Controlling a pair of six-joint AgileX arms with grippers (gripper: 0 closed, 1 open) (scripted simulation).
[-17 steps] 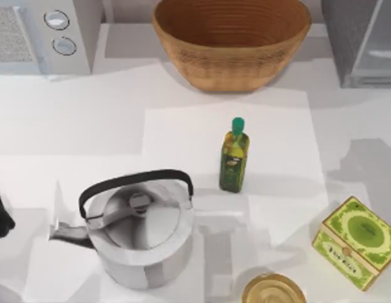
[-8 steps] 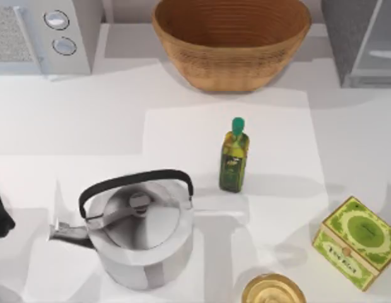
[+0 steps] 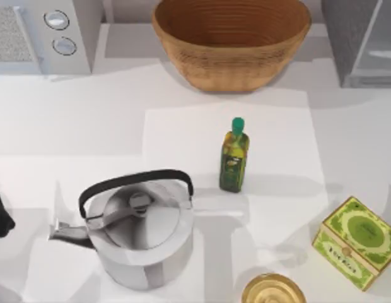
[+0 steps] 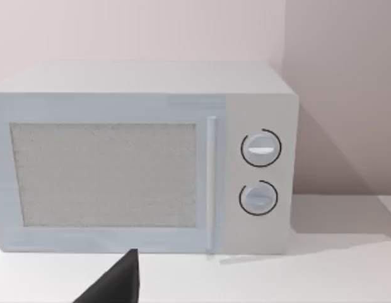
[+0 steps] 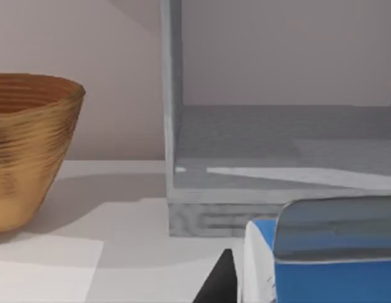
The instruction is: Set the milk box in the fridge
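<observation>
Ahead of my right gripper: the fridge [image 5: 258,158] is standing open-fronted, its pale inner floor facing the wrist camera, with the basket [image 5: 28,148] off beside it.
Milk box: I am seeing the blue gabled top of the milk box [image 5: 328,262] right up against the right wrist camera, between the wrist and the fridge mouth.
Right gripper: one dark finger [image 5: 217,281] is lying just beside the box; I judge I am carrying it, though I cannot tell how far the fingers are closed.
Step in hand: I am bringing the box toward the fridge opening.
Next move: it is calling for lifting the box over the fridge's front lip, pushing inward, then letting go.
Left arm: it is sitting parked before the microwave [image 4: 145,158].
</observation>
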